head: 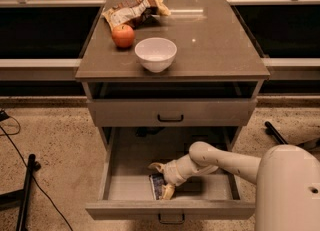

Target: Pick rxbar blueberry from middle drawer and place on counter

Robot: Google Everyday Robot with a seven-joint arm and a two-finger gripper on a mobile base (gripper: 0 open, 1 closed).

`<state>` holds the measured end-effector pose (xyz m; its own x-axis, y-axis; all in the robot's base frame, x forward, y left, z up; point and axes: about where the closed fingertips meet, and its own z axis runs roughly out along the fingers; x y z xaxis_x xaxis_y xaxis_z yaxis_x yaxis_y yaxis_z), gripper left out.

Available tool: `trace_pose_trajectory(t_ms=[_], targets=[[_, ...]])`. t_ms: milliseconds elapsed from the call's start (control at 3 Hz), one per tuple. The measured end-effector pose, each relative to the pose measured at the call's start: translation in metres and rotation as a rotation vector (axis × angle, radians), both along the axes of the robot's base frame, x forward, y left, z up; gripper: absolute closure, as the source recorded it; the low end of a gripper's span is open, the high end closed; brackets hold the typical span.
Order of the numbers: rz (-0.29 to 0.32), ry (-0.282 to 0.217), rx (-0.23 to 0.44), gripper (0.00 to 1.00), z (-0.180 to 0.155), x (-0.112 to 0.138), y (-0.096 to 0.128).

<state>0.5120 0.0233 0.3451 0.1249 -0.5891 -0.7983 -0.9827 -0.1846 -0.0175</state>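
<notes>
Looking into the middle drawer (125, 180), we find our gripper (161, 179) low inside, fingers spread apart, the rxbar blueberry (156, 187) lying flat just beneath them.

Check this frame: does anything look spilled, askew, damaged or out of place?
Nothing looks wrong. The apple, bowl and crumpled snack bag sit on the counter, nothing spilled. The middle drawer stands pulled out, and the gripper is inside it, open over the rxbar blueberry, which lies slightly askew near the drawer's front.
</notes>
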Motion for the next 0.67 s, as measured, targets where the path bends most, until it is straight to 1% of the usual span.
trace_pose_trajectory(t_ms=[667], targets=[[-0.006,0.007,0.013,0.76,0.0072,0.0001,-0.0031]])
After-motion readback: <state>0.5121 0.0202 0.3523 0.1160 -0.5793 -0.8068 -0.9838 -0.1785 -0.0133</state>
